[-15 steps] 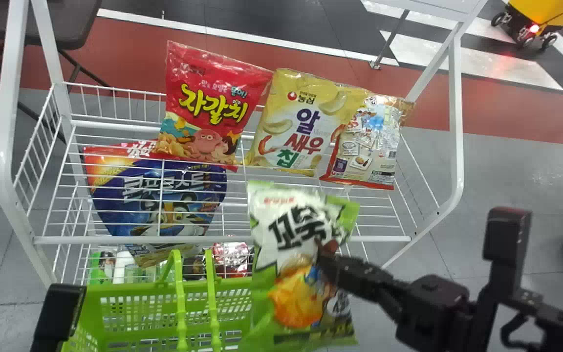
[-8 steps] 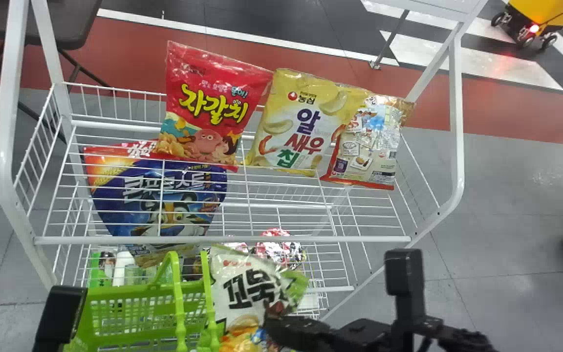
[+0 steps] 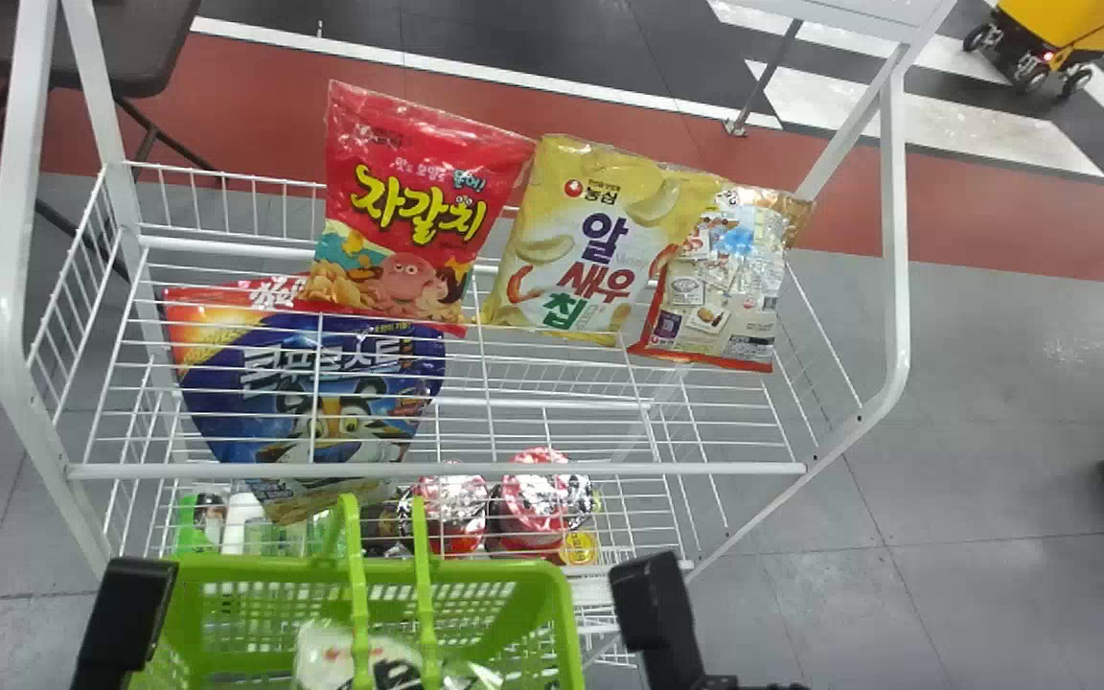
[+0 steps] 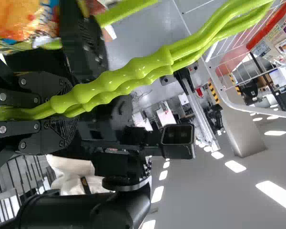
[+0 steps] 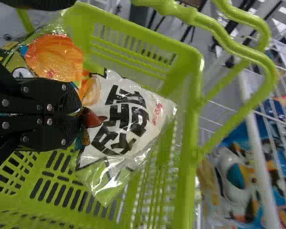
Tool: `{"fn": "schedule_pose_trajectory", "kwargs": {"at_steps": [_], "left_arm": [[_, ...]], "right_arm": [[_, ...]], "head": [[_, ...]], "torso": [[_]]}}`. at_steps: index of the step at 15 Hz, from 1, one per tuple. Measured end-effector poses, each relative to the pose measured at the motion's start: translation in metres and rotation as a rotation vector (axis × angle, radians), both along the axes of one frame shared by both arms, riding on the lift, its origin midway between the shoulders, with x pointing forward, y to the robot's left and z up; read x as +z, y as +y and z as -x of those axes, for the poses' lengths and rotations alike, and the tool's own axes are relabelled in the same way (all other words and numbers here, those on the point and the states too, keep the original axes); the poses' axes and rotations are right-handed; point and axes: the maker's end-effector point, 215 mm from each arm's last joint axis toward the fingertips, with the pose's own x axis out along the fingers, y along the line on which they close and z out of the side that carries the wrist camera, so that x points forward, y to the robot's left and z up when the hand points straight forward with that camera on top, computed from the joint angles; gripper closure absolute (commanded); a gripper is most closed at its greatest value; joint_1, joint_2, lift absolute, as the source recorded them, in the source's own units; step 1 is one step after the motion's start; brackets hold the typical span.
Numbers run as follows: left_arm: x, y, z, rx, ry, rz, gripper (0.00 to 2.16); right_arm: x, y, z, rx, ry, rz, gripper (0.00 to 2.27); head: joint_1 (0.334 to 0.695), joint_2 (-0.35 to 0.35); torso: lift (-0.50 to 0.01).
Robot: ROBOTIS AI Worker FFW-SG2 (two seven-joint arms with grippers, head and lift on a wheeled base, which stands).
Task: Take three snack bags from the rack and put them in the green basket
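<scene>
In the head view my left gripper's black mount (image 3: 126,613) is at the bottom left and my right arm's black part (image 3: 657,613) at the bottom right. The green basket (image 3: 563,604) is between them. In the left wrist view my left gripper (image 4: 62,107) is shut on the basket handles (image 4: 148,67). In the right wrist view my right gripper (image 5: 81,119) grips the green-and-white snack bag (image 5: 124,119), which is inside the basket walls. Red (image 3: 418,201), yellow (image 3: 600,230) and silver-backed (image 3: 724,278) snack bags lean in the white rack's upper tier.
A blue cereal bag (image 3: 322,383) is at the rack's left, behind the wires. Cups with red lids (image 3: 538,498) and bottles stand on the lower shelf. The rack's front rail (image 3: 609,469) runs just beyond the basket. A dark table (image 3: 130,38) is at the back left.
My right arm has moved left and down with the green-and-white bag, from in front of the rack to inside the basket. The left mount has barely shifted; the rack's bags are unmoved.
</scene>
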Motion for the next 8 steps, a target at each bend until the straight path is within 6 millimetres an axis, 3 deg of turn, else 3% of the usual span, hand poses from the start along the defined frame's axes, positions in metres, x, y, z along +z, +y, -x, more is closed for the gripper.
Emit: {"fn": "schedule_pose_trajectory", "kwargs": {"at_steps": [1, 2, 5, 8], "left_arm": [[0.000, 0.000, 0.000, 0.000, 0.000, 0.000, 1.84], [0.000, 0.000, 0.000, 0.000, 0.000, 0.000, 1.84], [-0.001, 0.000, 0.000, 0.001, 0.001, -0.001, 1.84], [-0.002, -0.001, 0.000, 0.001, 0.002, -0.004, 1.84]], "right_arm": [[-0.005, 0.002, 0.001, 0.007, 0.014, 0.008, 1.12], [-0.008, 0.000, -0.002, 0.004, 0.010, 0.023, 0.00], [-0.001, -0.017, -0.037, -0.032, -0.112, 0.070, 0.04], [0.031, -0.029, -0.087, -0.064, -0.366, 0.069, 0.05]], "head": [[0.695, -0.350], [0.695, -0.350], [0.695, -0.350], [0.695, -0.350]], "torso": [[-0.014], [-0.014], [-0.014], [-0.014]]}}
